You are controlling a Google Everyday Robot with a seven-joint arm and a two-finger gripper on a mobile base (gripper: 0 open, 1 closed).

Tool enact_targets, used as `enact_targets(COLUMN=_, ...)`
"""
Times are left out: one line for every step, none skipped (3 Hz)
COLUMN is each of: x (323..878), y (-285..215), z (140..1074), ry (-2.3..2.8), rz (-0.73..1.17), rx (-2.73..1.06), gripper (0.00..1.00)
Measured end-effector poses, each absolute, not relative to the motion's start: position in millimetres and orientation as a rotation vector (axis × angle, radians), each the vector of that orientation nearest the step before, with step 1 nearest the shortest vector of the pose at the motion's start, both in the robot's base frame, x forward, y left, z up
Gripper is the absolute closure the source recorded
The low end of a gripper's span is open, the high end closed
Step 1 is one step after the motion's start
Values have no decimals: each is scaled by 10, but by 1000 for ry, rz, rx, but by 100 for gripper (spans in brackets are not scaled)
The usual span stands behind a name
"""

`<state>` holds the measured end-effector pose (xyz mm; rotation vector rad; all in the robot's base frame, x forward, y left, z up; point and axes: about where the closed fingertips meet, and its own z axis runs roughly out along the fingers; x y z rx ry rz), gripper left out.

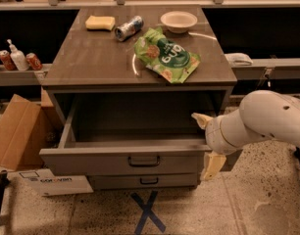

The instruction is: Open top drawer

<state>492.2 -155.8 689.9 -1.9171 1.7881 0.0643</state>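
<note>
Standing in front of the cabinet, one sees the top drawer [91, 160] pulled well out from under the counter [91, 62], its deep box exposed and apparently bare inside. The tool [203, 145] sits at the drawer's right front corner. Its two fingers are spread wide, one above the top edge of the front panel and one hanging in front of and below it. The tool is released and clamps nothing.

Handling notes:

1. The drawer is a rigid box with a tall flat front. It should not flex under load, and it looks light while unloaded.
2. The front panel is smooth and probably slippery. A pinch on its edge is likely to slide off.
3. The small black pull handle [144, 160] at the centre of the front is the proper place to take hold. A centred pull keeps the box square on its runners (a pull at the corner tends to twist it).
4. Hooking a finger over the top lip of the front panel is a workable alternative for the last of the travel.

The task looks essentially complete. The lower drawer [115, 181] remains shut.

On the counter lie a green snack bag [167, 58], a can [129, 27], a yellow sponge [100, 22] and a bowl [178, 21], all well clear of the drawer opening. A cardboard box [15, 131] stands on the floor to the left.
</note>
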Motion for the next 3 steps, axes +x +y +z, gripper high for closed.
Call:
enact_targets(x=4844, y=-1470, z=6690, ry=1814, rz=119, rx=-2012, gripper=0)
enact_targets(x=4733, y=-1415, z=6529, ry=1832, rz=166, rx=-2072, gripper=19)
enact_targets(x=4580, y=-1380, z=6513, ry=1835, rz=182, rx=-2104, gripper=41)
